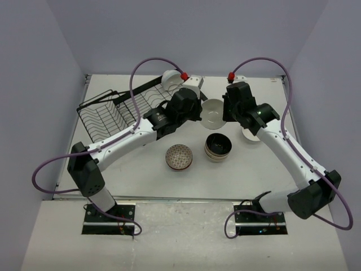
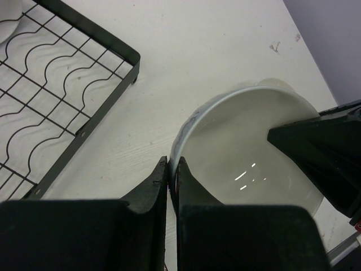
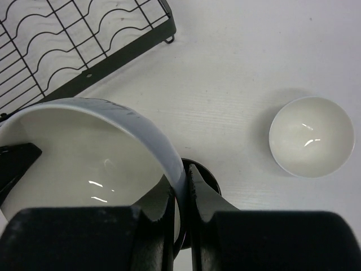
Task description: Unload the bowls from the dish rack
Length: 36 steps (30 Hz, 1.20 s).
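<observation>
From above, the dish rack [image 1: 113,116] sits at the back left of the table [image 1: 141,180]. Just to its right the two arms meet at a white bowl [image 1: 213,113] held up between them. The left gripper [image 1: 201,112] is on one side of the rim and the right gripper [image 1: 225,111] on the other. Nearer the arms, a patterned bowl [image 1: 179,156] and a dark bowl [image 1: 218,146] stand side by side, not touching.

On the left wrist camera, the fingers pinch the white bowl's rim, one inside and one outside. The rack's corner lies apart, to the left.

On the right wrist camera, those fingers nip the rim the same way. The dark bowl peeks out beneath, and a second white bowl [image 3: 311,135] stands alone to the right.
</observation>
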Each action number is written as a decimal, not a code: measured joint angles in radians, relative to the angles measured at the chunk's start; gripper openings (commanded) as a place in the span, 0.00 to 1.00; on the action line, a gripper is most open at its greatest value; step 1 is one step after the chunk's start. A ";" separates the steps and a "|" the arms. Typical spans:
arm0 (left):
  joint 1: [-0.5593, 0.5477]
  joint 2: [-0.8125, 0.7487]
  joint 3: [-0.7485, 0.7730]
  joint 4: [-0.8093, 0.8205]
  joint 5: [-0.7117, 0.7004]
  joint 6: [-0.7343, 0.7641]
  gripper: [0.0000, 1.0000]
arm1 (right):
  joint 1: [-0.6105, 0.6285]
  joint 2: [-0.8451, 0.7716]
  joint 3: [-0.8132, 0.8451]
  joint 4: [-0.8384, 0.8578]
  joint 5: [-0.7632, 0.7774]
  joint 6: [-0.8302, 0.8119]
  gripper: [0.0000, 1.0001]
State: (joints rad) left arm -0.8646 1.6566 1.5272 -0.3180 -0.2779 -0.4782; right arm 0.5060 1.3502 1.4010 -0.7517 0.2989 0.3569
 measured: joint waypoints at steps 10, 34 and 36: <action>-0.007 0.000 0.023 -0.019 -0.023 0.018 0.99 | 0.006 0.003 0.003 -0.014 0.029 0.000 0.00; -0.005 -0.678 -0.338 -0.084 -0.174 0.084 1.00 | -0.683 0.248 -0.159 0.070 -0.217 0.090 0.00; -0.005 -0.674 -0.356 -0.090 -0.177 0.101 1.00 | -0.687 0.248 -0.181 0.085 -0.220 0.092 0.00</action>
State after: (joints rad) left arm -0.8700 0.9821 1.1709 -0.4084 -0.4549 -0.3771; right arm -0.1814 1.5982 1.2201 -0.6666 0.0788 0.4484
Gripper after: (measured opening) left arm 0.996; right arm 0.090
